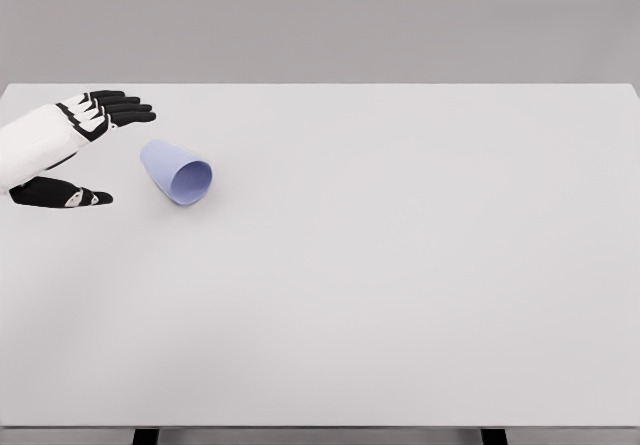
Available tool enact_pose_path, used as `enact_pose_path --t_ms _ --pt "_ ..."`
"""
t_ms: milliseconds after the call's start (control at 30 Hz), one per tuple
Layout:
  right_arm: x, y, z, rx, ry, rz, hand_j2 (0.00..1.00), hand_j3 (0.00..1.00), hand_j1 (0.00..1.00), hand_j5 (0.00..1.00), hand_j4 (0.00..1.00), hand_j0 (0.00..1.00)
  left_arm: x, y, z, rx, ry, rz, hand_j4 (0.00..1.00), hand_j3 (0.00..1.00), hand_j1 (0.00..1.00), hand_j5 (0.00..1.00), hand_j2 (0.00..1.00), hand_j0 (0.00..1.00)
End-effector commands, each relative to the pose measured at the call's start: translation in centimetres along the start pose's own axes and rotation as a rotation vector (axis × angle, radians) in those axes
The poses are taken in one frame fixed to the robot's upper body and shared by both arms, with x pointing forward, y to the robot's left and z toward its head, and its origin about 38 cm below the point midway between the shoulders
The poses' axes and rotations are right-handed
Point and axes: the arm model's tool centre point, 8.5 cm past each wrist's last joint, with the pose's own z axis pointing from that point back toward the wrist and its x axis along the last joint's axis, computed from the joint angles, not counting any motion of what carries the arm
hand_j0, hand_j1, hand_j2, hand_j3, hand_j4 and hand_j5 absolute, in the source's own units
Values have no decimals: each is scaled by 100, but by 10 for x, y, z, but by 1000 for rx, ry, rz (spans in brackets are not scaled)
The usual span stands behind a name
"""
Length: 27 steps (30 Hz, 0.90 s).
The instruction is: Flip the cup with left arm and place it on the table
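Fingers (125, 108) of the left hand (70, 145) stand spread at the far left of the head view, black from knuckle to tip, reaching toward the right over the white table (400, 285). The thumb (65, 195) sits lower in the picture, well apart from the four fingers above it, so the hand forms a wide gap that faces to the right and holds nothing. Its white back and wrist run out of the picture at the left edge.

Just to the right of that gap lies the cup (176, 172), pale lavender blue, tipped on its side on the tabletop. Its closed base points up and left toward the hand, and its round mouth faces down and right toward the camera, showing the inside. The cup is near the hand but apart from it; neither fingers nor thumb touch it.

Further right, the table spreads plain and white to its right edge, with a grey wall (400, 25) behind its far edge.
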Motion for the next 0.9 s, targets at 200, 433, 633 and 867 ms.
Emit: enact_pose_path --t_ms 200,433,633,867 --pt "0 0 0 2 -1 4 100 100 100 100 100 100 -3 2 2 4 12 5 100 100 100 100 100 100" --pt "0 0 0 2 -1 1 100 100 100 100 100 100 -14 -5 8 -33 53 -29 100 100 100 100 100 100" --pt "0 0 0 2 -1 4 100 100 100 100 100 100 -30 -5 12 -176 96 -32 100 100 100 100 100 100" --pt "0 0 0 2 -1 4 100 100 100 100 100 100 -39 10 -4 -263 64 34 100 100 100 100 100 100"
